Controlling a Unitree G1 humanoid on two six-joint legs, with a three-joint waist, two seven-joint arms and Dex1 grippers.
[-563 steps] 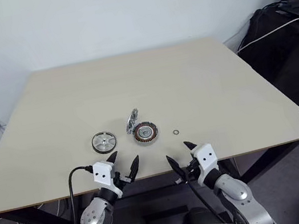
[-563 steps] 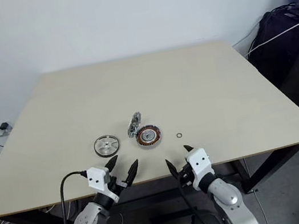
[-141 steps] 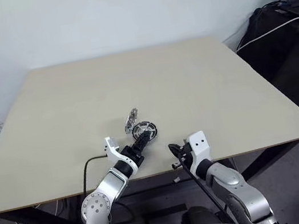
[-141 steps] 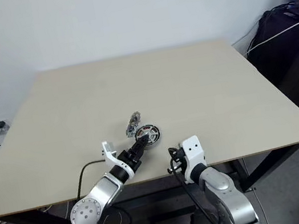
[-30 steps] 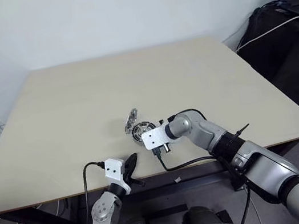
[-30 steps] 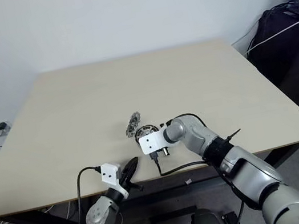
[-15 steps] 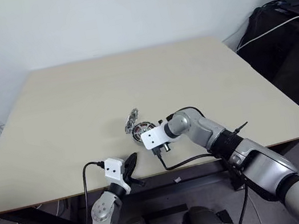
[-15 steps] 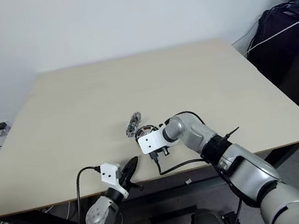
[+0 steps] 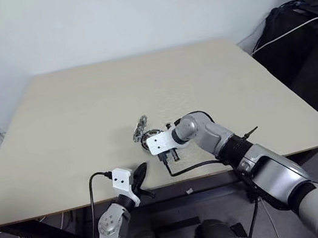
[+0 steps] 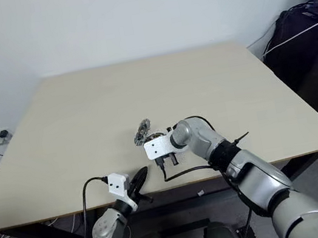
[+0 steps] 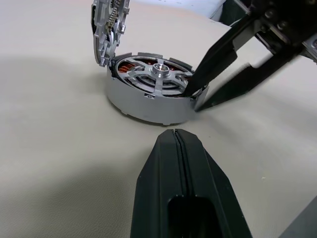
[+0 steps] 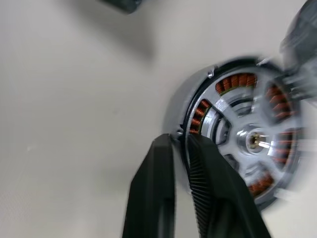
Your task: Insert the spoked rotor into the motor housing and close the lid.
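The right gripper point(image 12: 181, 144) has narrowed, pinching the rim of the silver spoked rotor point(image 11: 153, 79), seated in the copper-wound motor housing point(image 11: 148, 106) at frame centre; the openwork lid point(image 11: 106, 27) leans alongside, unclosed. The left gripper point(image 11: 178, 144) is pressed together.

You are looking at a wide, pale beige wooden table point(image 9: 72, 116) on dark legs. Near its front edge rests a round motor housing point(image 11: 148, 106) with a silver spoked rotor point(image 11: 157, 78) seated over its copper-orange windings. A thin, glinting openwork metal lid point(image 11: 106, 29) stands tilted on edge against the housing's far side.
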